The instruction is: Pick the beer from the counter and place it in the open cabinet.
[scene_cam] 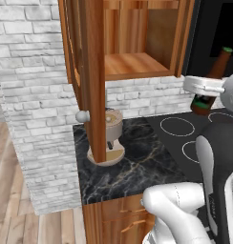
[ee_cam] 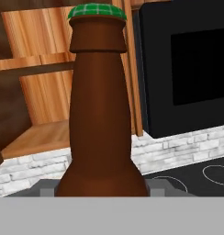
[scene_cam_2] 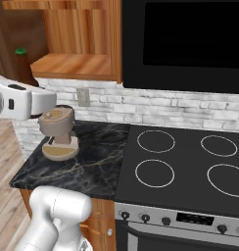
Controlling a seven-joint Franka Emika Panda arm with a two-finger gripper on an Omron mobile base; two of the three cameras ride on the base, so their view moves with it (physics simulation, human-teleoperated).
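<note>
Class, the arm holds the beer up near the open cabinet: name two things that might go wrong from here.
1. The claw grips the beer high on its body, and the tall neck might tip on release.
2. The cabinet door stands open beside the shelf; a swing could clip it.

Even, bright rendered light with no glare. A soft shadow darkens the open cabinet (scene_cam: pixel 137 28) interior at upper right of the left base view. Textures look coarse and slightly blurred throughout.
</note>
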